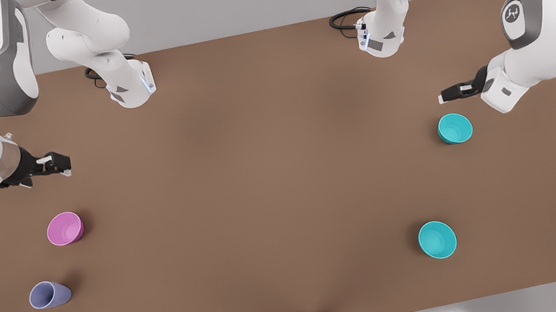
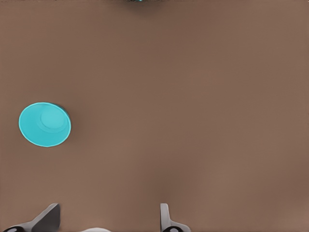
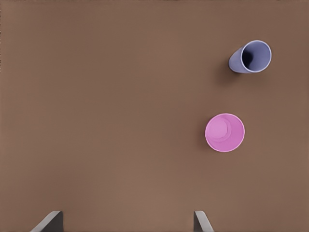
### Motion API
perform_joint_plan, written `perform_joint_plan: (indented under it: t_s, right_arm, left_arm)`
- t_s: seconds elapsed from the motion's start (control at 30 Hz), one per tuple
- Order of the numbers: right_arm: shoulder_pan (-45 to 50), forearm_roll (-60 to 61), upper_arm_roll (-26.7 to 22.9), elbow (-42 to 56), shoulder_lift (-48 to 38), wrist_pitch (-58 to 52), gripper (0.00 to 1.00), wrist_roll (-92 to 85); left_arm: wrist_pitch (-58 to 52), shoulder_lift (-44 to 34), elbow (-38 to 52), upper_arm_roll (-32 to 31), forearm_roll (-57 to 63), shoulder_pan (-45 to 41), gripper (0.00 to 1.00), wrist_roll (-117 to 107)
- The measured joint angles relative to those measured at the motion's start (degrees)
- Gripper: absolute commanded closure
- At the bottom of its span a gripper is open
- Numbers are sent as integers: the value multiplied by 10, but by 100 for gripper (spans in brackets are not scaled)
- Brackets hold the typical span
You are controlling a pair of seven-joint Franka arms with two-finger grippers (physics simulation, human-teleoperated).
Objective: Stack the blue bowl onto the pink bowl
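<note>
The blue bowl [image 1: 454, 128], a deep teal, stands upright on the table at the front view's right; it also shows in the left wrist view [image 2: 44, 124]. My left gripper [image 1: 445, 96] hovers just behind it, open and empty [image 2: 106, 218]. The pink bowl [image 1: 65, 228] stands upright at the front view's left, also in the right wrist view [image 3: 224, 132]. My right gripper [image 1: 64, 164] hangs above the table behind the pink bowl, open and empty [image 3: 126, 221]. Neither gripper touches a bowl.
A brighter cyan bowl [image 1: 437, 239] stands nearer the front edge on the front view's right. A lavender cup [image 1: 49, 295] stands upright in front of the pink bowl, also in the right wrist view [image 3: 251, 57]. The brown table [image 1: 260, 181] stretches between the two groups.
</note>
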Motion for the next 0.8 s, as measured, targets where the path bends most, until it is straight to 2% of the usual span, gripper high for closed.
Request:
perform_joint_plan:
  t_s: [0.1, 0.17, 0.3, 0.4, 0.5, 0.8]
  right_arm:
    - [0, -1, -3, 19, 16, 7, 0, -5]
    - [-18, -3, -11, 21, 74, 12, 0, -10]
    - [-155, 4, -13, 19, 197, 67, 0, -31]
    - [-237, 21, -12, 21, 249, 122, 0, -59]
    - [-270, 38, -12, 6, 271, 177, 0, -90]
    - [-274, 90, -11, -147, 266, 335, 0, -160]
  left_arm:
    - [10, 10, 0, 1, 14, -3, 0, -2]
    - [16, 17, 0, 1, 19, 2, 0, -3]
    - [23, 24, -1, 1, 28, 8, 0, -4]
    - [25, 28, -1, -1, 31, 3, 0, -5]
    - [29, 29, -1, -2, 32, 1, 0, -5]
    - [38, 35, 0, -2, 33, 12, 0, -4]
